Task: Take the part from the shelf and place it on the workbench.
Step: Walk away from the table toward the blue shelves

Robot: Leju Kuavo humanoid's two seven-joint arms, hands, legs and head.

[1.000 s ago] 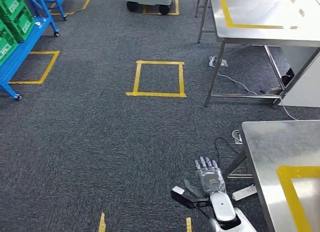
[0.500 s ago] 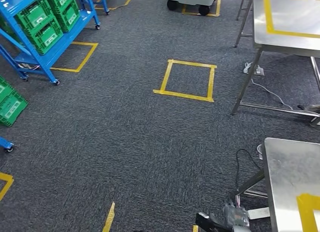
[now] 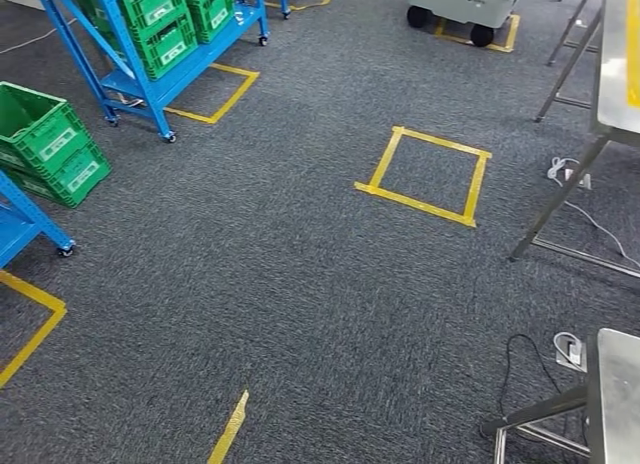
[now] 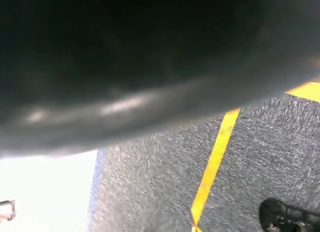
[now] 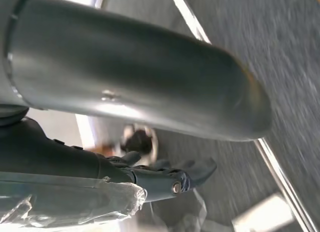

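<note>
My right hand (image 5: 132, 77) appears in the right wrist view as a thick silver-grey thumb running across the picture. The rest of the hand, dark and partly in crinkled clear plastic (image 5: 75, 202), lies empty just beneath the thumb, over the carpet. The blue shelf (image 3: 151, 84) with green crates (image 3: 162, 24) stands at the far left of the head view. One steel workbench (image 3: 615, 84) shows at the right edge, and the corner of another (image 3: 615, 394) sits at the lower right.
More green crates (image 3: 49, 144) sit on the floor by a second blue rack at the left edge. A yellow tape square (image 3: 426, 174) marks the dark carpet mid-floor. A grey wheeled cart (image 3: 464, 4) stands at the back. Cables (image 3: 570, 169) lie under the benches.
The camera has turned left: the shelf and crates have come further into the picture and the benches have slid off to the right. The right hand has dropped below the head view's bottom edge.
</note>
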